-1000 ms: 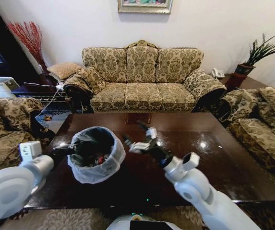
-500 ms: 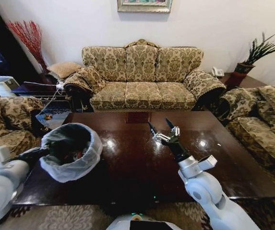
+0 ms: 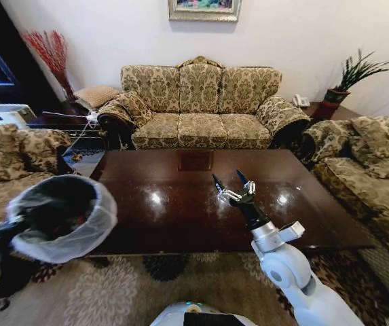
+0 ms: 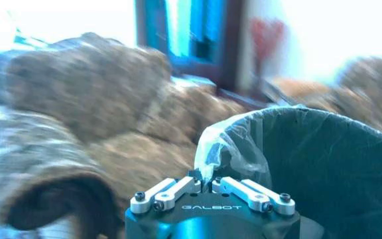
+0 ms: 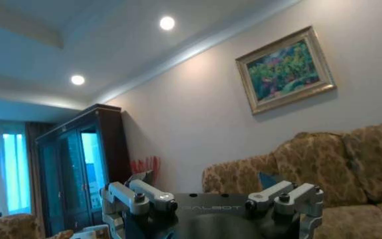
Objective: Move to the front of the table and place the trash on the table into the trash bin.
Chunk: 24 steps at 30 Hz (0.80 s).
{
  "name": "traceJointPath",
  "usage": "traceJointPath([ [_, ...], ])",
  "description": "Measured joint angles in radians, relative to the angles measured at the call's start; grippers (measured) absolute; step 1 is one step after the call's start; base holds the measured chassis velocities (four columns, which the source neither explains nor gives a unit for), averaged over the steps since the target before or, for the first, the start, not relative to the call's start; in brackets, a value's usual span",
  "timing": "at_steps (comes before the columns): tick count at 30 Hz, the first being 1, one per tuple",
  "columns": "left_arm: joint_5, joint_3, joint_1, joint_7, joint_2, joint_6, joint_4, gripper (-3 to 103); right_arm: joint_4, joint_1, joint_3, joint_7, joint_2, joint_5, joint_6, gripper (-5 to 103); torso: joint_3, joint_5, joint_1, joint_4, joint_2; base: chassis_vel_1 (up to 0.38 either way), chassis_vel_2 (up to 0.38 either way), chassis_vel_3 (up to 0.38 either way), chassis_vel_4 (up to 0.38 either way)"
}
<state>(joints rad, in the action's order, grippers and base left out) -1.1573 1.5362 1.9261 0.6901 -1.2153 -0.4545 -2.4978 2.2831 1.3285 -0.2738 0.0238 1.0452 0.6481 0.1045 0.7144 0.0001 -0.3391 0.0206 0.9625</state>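
The dark glossy table lies ahead of me, its top bare and shiny. The trash bin, lined with a whitish bag, hangs off the table's left front corner, above the carpet. Small coloured bits of trash show dimly inside it. My left gripper is shut on the bin's bagged rim; that arm comes in from the lower left of the head view. My right gripper stands open above the table's middle, fingers pointing up, nothing between them. In the right wrist view the right gripper points at the far wall.
A patterned sofa stands behind the table, an armchair to its left and another sofa to its right. Patterned carpet lies between me and the table's front edge. A potted plant sits at the back right.
The whole picture has drawn back from the table. My left arm has carried the bin left, off the tabletop to beside its corner. The right gripper moved away from beside the bin and stays open.
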Motion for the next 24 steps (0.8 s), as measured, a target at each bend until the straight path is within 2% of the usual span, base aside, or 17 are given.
traceJointPath([
  [4,0.025,0.027,-0.018,-0.003,-0.114,0.055,0.023,3,-0.009,0.013,-0.009,0.005,0.027,-0.009,-0.009,100,0.001,0.0002,-0.002,-0.0002,-0.001,0.005,-0.005,-0.009,0.019],
  [8,0.007,0.024,-0.010,-0.008,-0.148,0.070,0.036,3,-0.015,0.011,-0.008,0.005,0.029,-0.013,-0.018,100,0.002,-0.0002,-0.003,-0.0004,-0.001,-0.043,0.021,0.048,-0.042],
  [17,-0.004,-0.027,-0.032,0.003,-0.144,0.065,0.037,3,-0.026,0.012,-0.017,0.007,0.024,-0.011,-0.019,100,0.001,-0.0005,-0.001,-0.0004,-0.001,-0.036,-0.054,0.039,0.043],
  [24,-0.005,-0.050,-0.051,0.028,-0.152,0.069,0.055,3,-0.041,0.020,-0.023,0.006,0.023,-0.008,-0.010,100,0.001,0.0006,-0.001,-0.0004,-0.001,-0.171,-0.183,0.202,0.178],
])
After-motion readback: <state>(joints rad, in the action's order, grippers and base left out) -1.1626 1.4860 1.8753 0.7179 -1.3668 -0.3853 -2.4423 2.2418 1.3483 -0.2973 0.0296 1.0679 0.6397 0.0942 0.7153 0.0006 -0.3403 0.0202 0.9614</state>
